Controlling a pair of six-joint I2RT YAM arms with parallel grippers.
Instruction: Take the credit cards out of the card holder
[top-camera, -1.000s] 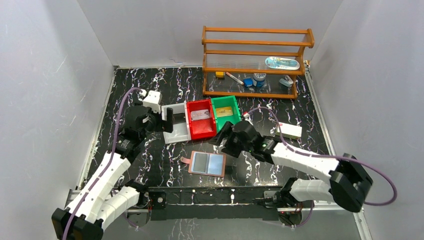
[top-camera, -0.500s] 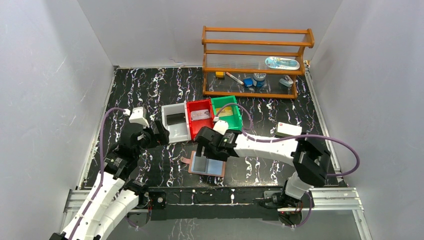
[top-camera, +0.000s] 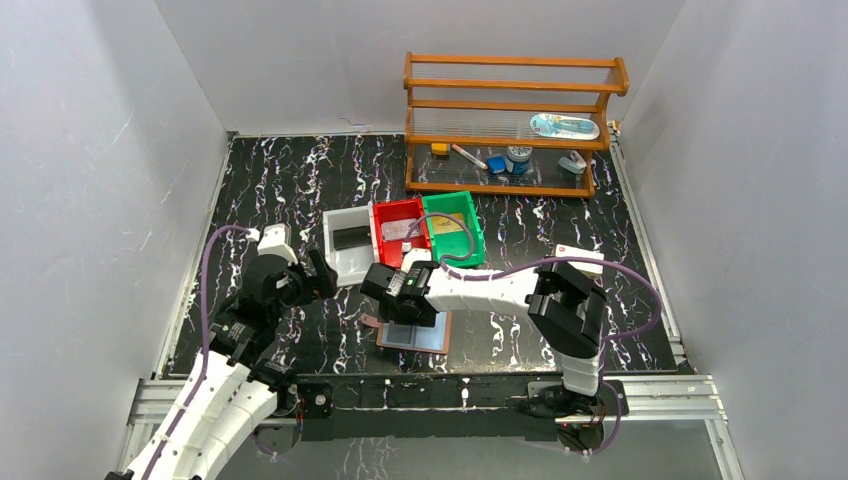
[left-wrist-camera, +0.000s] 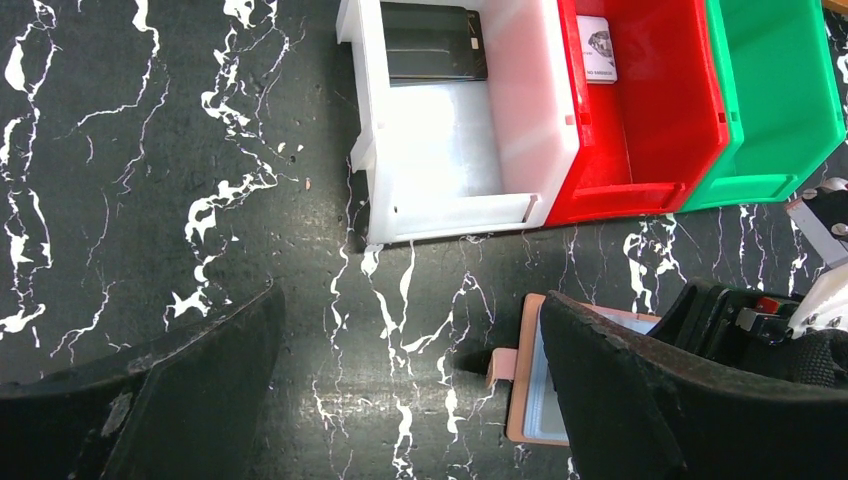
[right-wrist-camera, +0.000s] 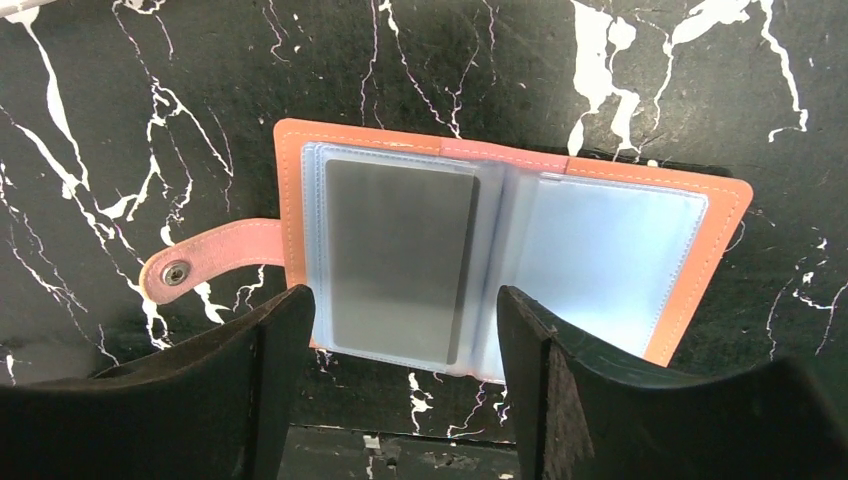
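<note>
My right pincer (right-wrist-camera: 405, 300) hangs over the open card holder (right-wrist-camera: 590, 250), fingers apart. One finger is at 7 o'clock and one at 5 o'clock of the grey card (right-wrist-camera: 400, 255) in its left pocket. The card holder lies flat on the worktop (top-camera: 290, 180), at 6 o'clock from the red bin (top-camera: 398, 245), with its strap (right-wrist-camera: 200, 265) at 9 o'clock. My left pincer (left-wrist-camera: 405, 310) is spread wide, holding nothing, at 10 o'clock of the card holder.

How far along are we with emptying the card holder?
Done: a dark card lies in the white bin, a white card in the red bin. In hand: the right gripper, open, hovers over the open card holder. Left: one grey card inside it, on the strap side.
</note>
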